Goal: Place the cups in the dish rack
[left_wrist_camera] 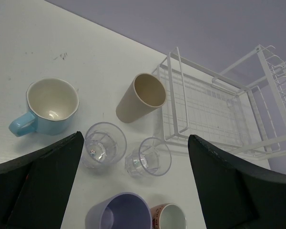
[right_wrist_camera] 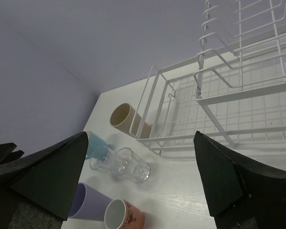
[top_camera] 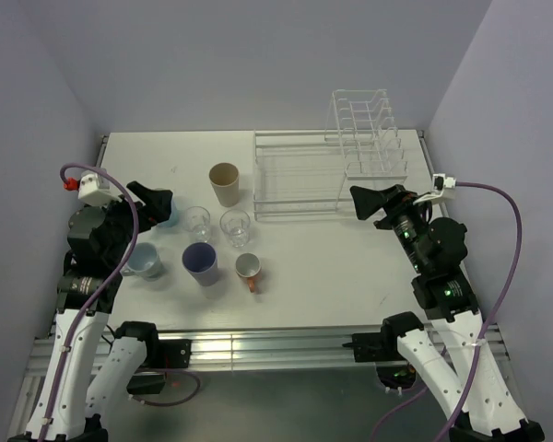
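White tabletop (top_camera: 304, 285), viewed from above, with all seven cups standing on it outside the dish rack (top_camera: 295, 180). The rack, built of thin white bars, fills the upper right of the top view. Its low flat section lies toward the frame's centre and its taller divider section (top_camera: 364, 129) toward the upper right. No cup shows in either section.

The cups cluster left of centre, mouths up:
- The tan cup (top_camera: 225, 183) is nearest the rack, just beside the low section's left end.
- Below it are the first clear glass (top_camera: 196, 221) and the second clear glass (top_camera: 235, 226).
- Lower again, from left to right, are the grey-blue mug (top_camera: 146, 261), the purple cup (top_camera: 200, 262) and the orange-handled mug (top_camera: 248, 268).
- The light blue mug (left_wrist_camera: 50, 105) sits at the cluster's upper left, largely hidden in the top view.

The left gripper (top_camera: 158, 208) hangs above that mug. Its jaws are spread wide and hold nothing, and its wrist view frames both glasses between the fingers. The right gripper (top_camera: 369, 203) hangs by the lower right end of the low section, well apart from every cup, with its jaws likewise spread and empty.

Judged from this layout, loading has not begun. Nothing is grasped, and all seven cups remain to be picked up and set into the rack.
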Motion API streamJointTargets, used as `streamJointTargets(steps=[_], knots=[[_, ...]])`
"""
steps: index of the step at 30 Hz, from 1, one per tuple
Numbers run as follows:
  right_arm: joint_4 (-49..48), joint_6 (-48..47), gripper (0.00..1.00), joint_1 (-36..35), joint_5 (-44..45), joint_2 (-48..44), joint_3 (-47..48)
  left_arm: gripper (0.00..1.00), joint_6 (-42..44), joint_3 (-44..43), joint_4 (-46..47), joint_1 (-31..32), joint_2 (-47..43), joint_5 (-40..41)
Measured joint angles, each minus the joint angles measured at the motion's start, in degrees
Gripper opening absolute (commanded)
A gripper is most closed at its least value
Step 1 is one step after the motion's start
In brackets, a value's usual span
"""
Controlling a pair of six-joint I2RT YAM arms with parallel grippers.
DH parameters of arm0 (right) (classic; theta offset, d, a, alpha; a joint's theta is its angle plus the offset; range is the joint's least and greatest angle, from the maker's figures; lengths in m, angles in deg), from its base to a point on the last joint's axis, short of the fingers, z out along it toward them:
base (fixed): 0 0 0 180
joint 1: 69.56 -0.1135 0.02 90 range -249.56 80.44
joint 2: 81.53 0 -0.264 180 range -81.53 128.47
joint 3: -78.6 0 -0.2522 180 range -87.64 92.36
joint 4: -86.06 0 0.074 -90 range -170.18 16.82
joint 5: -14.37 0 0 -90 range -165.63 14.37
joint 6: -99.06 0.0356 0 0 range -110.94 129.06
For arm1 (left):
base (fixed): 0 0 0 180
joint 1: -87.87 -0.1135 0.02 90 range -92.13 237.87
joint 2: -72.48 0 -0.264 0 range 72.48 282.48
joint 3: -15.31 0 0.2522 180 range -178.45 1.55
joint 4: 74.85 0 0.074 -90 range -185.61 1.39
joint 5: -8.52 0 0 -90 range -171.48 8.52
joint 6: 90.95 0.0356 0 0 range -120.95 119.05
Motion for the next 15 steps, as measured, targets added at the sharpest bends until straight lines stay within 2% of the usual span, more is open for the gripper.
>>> streamJointTargets(steps=[15], knots=[[0.1, -0.5, 1.0, 0.0, 0.0, -1.0, 0.0, 0.99, 0.0, 0.0, -0.7, 0.0, 0.6, 0.7]])
